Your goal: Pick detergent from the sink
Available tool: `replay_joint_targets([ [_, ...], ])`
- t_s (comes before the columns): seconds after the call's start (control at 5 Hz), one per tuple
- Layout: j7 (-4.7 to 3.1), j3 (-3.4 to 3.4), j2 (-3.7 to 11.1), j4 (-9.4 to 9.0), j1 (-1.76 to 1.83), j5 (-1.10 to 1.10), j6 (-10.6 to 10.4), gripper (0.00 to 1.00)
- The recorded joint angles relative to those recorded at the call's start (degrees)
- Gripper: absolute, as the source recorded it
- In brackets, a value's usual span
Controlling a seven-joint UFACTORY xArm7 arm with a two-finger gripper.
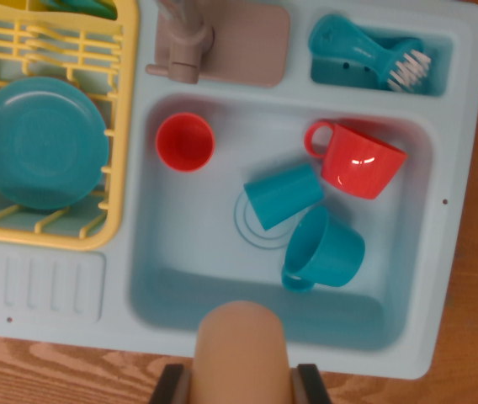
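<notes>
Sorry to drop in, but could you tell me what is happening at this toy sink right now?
The arm's pincer is shut on a tan, rounded bottle, apparently the detergent, held above the near edge of the light blue sink. Left in the basin are a small red cup, a red mug, a teal cup on its side and a teal mug. A teal plate sits in the yellow rack.

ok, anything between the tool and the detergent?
Nothing visible. The tan detergent bottle sits between the fingers of the tool, at the view's bottom edge. The nearest teal mug lies apart, farther up in the sink.
</notes>
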Motion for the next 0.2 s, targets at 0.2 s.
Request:
replay_joint_targets([
  [0.2, -0.02, 0.00, -0.22, 0.55, 0.01, 0.00, 0.8, 1.00],
])
